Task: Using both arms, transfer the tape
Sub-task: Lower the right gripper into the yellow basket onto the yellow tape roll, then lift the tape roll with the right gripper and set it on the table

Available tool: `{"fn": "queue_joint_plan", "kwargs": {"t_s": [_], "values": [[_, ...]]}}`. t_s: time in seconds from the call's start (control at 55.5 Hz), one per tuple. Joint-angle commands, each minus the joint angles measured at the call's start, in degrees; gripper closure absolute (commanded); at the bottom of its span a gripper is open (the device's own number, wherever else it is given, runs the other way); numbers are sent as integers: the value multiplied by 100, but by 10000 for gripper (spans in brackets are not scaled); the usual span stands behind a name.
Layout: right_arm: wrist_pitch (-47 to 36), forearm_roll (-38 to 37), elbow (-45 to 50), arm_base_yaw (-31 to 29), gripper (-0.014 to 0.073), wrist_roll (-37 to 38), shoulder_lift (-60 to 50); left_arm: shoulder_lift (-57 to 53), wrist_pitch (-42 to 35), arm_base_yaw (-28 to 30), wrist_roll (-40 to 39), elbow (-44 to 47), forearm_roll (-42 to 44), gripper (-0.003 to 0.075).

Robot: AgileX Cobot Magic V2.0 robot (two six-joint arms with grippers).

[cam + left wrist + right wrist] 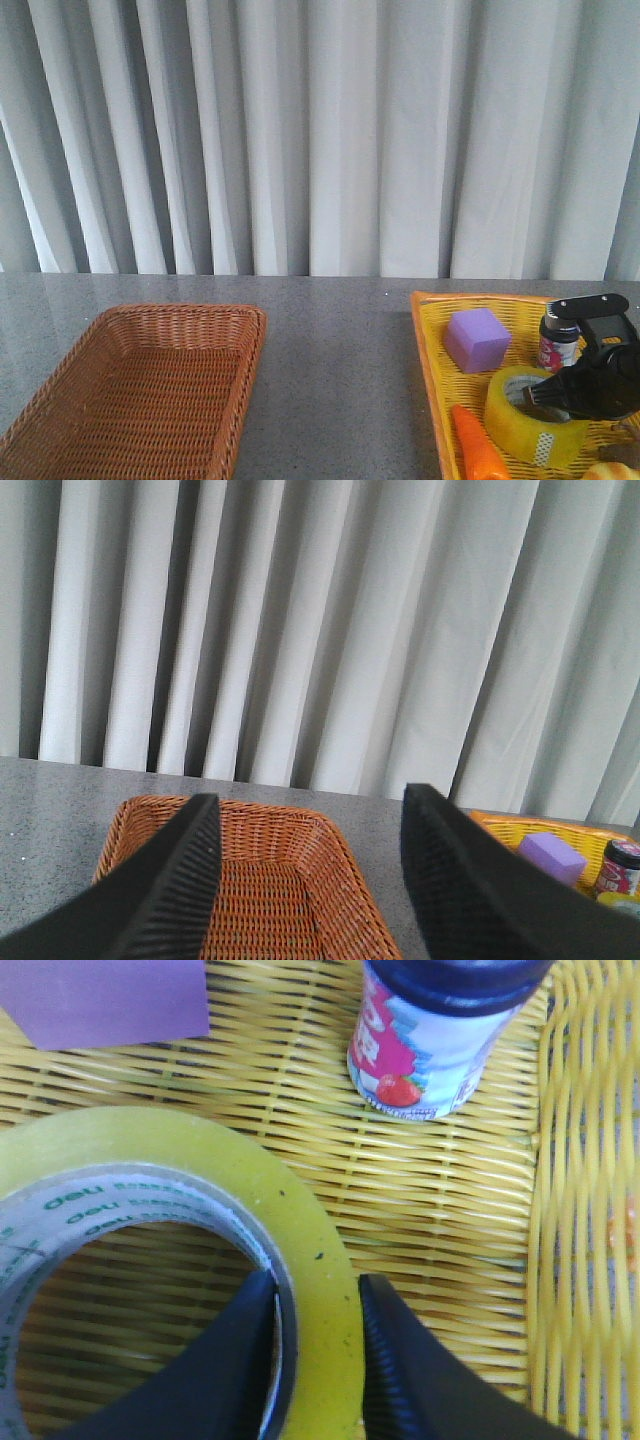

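Right gripper [315, 1360]: fingers [225, 1370] straddle the wall of the tape [190, 1175], one inside the core, one outside, both touching the wall, so clamped on it as far as I can tell. Tape lies flat in the yellow basket [580, 1210], not visibly lifted. Just beyond the fingers: a small bottle with strawberry label [435, 1045], upright; the purple cube [100, 1000] past the far rim of the roll. An orange carrot-like item [478, 445] sits beside the roll on the side toward the other arm.

Left gripper [310, 880]: fingers [150, 900] wide apart, nothing between them, held short of the brown wicker basket [140, 385] on the counter [335, 350], pointing level toward it, well apart from the tape.

Progress, my read: early. Grasp looks made; lift, handover to left gripper, and placing all left.
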Motion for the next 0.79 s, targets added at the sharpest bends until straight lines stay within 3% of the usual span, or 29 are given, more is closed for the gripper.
{"fn": "queue_joint_plan", "kwargs": {"t_s": [0.0, 0.306, 0.486, 0.613, 0.775], "values": [[-156, -83, -165, -5, 593, -35, -240, 64, -379, -42, -46, -192, 0, 318], [37, 41, -629, 0, 601, -35, -1074, 64, -379, -42, -46, -192, 0, 318], [571, 879, -1306, 13, 601, -151, -1507, 64, -379, -42, -46, -192, 0, 318], [955, 2044, -1849, 237, 601, -981, -1542, 64, -379, -42, -46, -192, 0, 318], [998, 3256, -2125, 1110, 599, -2471, -1438, 64, -379, -42, -46, -192, 0, 318]]}}
